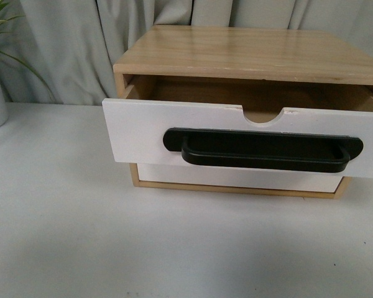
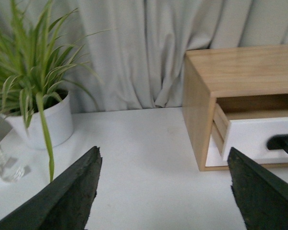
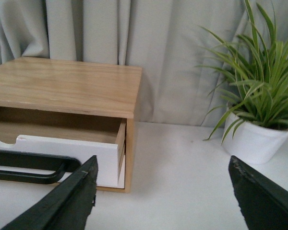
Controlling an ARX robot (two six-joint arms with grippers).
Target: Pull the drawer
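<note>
The drawer (image 1: 143, 139) has a white front, a long black bar handle (image 1: 264, 151) and a half-round notch in its top edge. It stands pulled partway out of the light wood cabinet (image 1: 248, 53), its inside showing. Neither arm shows in the front view. My left gripper (image 2: 163, 191) is open over bare table, left of the cabinet (image 2: 240, 72); the drawer (image 2: 257, 136) lies beyond its fingertip. My right gripper (image 3: 163, 191) is open over the table to the right of the cabinet (image 3: 67, 84), with the drawer (image 3: 77, 153) and handle (image 3: 31, 167) beside one finger.
A plain white drawer front (image 1: 236, 180) without a handle sits below, closed. Potted plants in white pots (image 2: 43, 124) (image 3: 252, 139) stand on either side of the cabinet. A grey curtain (image 1: 68, 43) hangs behind. The white table (image 1: 112, 248) spreads in front.
</note>
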